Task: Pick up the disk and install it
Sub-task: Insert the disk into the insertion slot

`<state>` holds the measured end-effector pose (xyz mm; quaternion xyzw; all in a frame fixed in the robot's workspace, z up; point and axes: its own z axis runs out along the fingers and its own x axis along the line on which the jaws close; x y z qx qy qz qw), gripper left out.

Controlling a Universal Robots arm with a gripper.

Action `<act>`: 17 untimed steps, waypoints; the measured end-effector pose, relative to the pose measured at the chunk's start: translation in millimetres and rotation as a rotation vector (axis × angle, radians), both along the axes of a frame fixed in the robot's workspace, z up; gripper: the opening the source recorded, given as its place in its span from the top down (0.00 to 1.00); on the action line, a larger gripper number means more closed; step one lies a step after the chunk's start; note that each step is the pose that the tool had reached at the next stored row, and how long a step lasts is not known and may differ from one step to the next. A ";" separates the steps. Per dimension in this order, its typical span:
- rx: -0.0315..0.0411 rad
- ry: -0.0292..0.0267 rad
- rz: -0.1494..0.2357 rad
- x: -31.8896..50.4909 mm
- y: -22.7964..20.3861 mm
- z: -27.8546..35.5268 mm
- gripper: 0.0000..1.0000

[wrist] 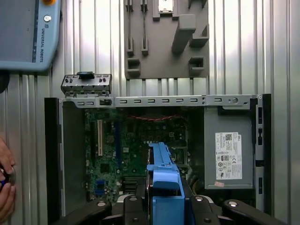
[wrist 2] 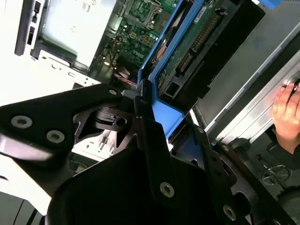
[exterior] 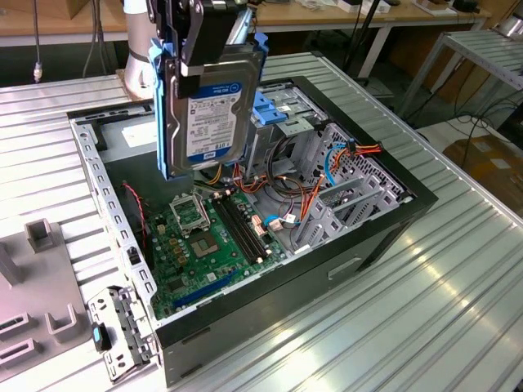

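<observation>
In the exterior view, a grey fixture plate with raised blocks lies at 8 o'clock on the ribbed metal table. Just beside it, at 7 o'clock, is a small metal bracket. The open computer case fills the middle, with the green motherboard flat on its floor.

Above the case, at about 12 o'clock, the gripper is closed on the disk, gripping it at its upper end. The disk hangs upright with its white-and-blue label facing the camera and blue edging down both sides (clear of the motherboard below it). A grey power supply sits in the case behind the disk, at its 9 o'clock. The drive cage with a blue handle stands at the disk's 3 o'clock. Orange and red cables run farther out, towards 2 o'clock of the view.

In the second wrist view the black gripper clamps the disk by its blue edging, its circuit-board side showing, and a person's hand rests on the table. In the first wrist view the disk is edge-on over the motherboard.
</observation>
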<state>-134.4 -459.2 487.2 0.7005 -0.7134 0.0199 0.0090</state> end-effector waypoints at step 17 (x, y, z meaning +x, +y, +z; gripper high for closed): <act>0.0000 -0.0034 0.000 20.5 -2.5 -4.1 0.63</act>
